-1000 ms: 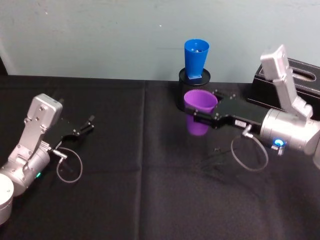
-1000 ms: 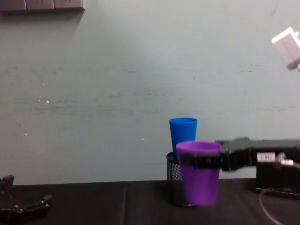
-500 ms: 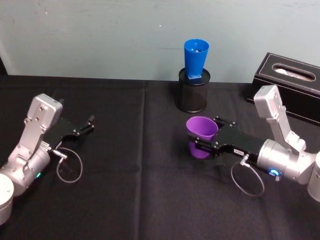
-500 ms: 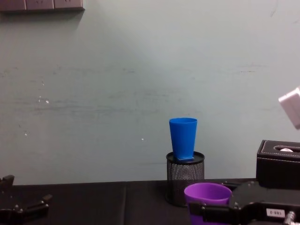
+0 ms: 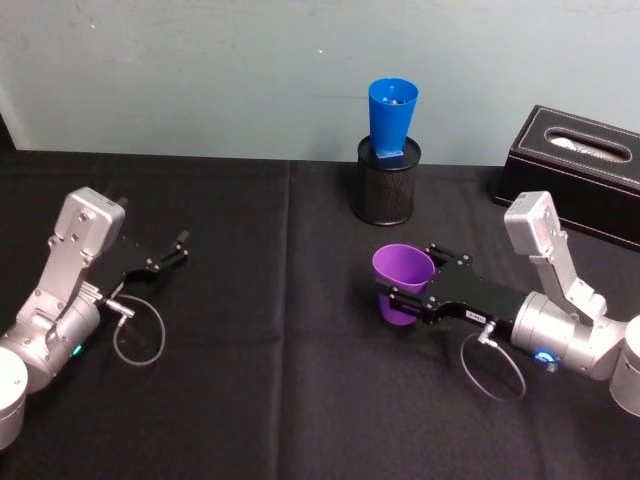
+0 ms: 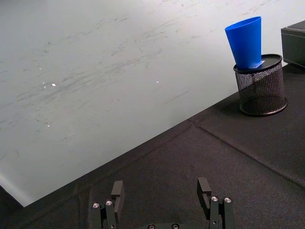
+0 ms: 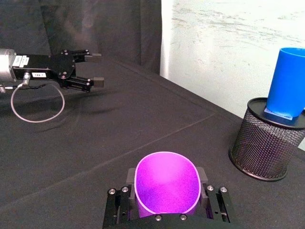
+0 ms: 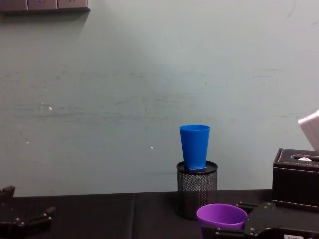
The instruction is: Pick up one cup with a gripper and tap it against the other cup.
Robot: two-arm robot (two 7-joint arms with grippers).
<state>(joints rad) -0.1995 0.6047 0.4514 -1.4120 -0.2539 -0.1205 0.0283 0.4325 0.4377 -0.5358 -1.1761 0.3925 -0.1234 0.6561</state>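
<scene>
Right gripper (image 5: 400, 295): low over the black table (image 5: 260, 400), right of centre, fingers clamped on either side of the purple cup (image 5: 402, 281).
Purple cup: upright, mouth up, near the mesh holder (image 5: 386, 181) but apart from it.
Left gripper (image 5: 178, 248): idle at the left, fingers apart, holding nothing.
Blue cup (image 5: 391, 119): farther back, sitting on the mesh holder's top, by the wall.
</scene>
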